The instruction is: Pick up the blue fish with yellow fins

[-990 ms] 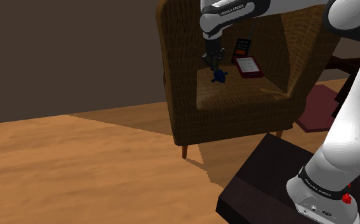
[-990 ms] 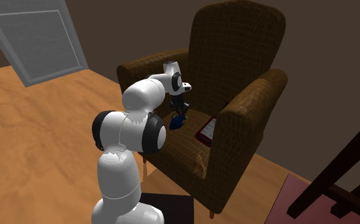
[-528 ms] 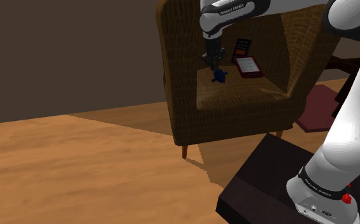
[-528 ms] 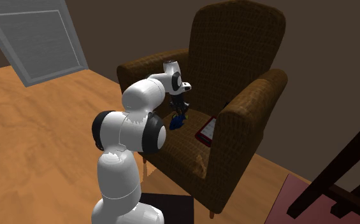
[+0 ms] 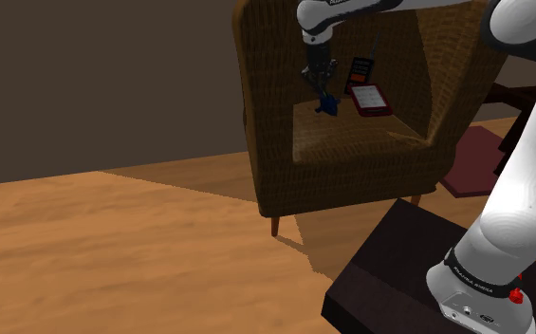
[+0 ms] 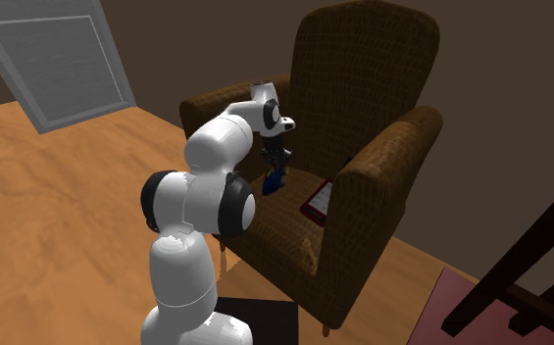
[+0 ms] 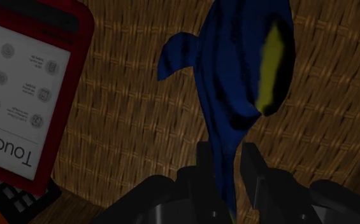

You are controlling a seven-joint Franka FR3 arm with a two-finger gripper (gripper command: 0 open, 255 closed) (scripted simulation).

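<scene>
Two black fingers [image 7: 205, 162] pinch the narrow end of the blue fish [image 7: 242, 83], so the gripper [image 7: 228, 159] is closed on it. The fish, with a yellow patch on its side, hangs below the gripper over the seat of the brown woven armchair [image 5: 351, 161]. A red-framed device [image 5: 370, 98] with a white screen lies on the same seat, near the backrest.

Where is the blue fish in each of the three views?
Shoulder view: blue fish upper middle, under the tool, over the armchair seat.
Second exterior view: fish at centre, right of the white arm.
Wrist view: fish clasped in the tool.
Shared landmark: red device on the seat beside it.
</scene>
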